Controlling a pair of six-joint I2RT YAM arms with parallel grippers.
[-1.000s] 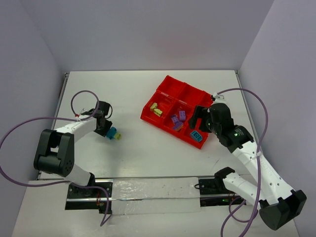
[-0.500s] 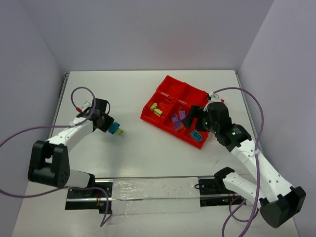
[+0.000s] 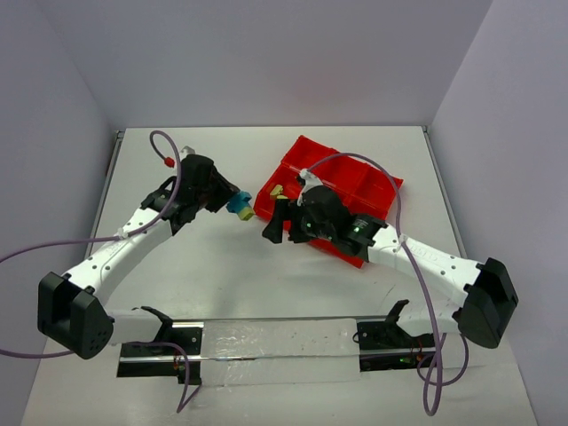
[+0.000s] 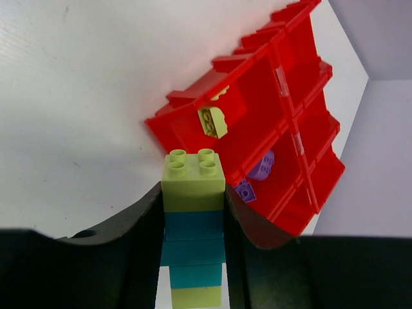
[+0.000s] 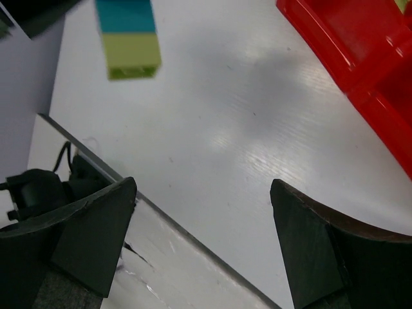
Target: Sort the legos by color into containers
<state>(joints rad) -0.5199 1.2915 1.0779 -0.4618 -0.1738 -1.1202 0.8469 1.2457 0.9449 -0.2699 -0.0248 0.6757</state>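
Nearest us, the right gripper (image 3: 275, 220) reaches high over the white table (image 3: 222, 284), its jaws spread wide with nothing between them and its mouth turned toward 10 o'clock. Just beyond it on that bearing, the left gripper (image 4: 193, 212) is clamped on a lego stack (image 4: 193, 183) with lime-yellow bricks at both ends and teal in the middle, seemingly held off the table. The fingers pinch the teal part, so one lime end juts past the tips. We judge that this presents the end brick to the open right gripper, since a two-colour stack must be split before sorting. Farther on, at about 2 o'clock from the stack, sits the red tray (image 3: 364, 177). A pale yellow brick (image 4: 213, 121) lies in its nearest corner compartment and purple bricks (image 4: 262, 166) in the next one. The stack hangs just short of that corner, in no compartment yet.
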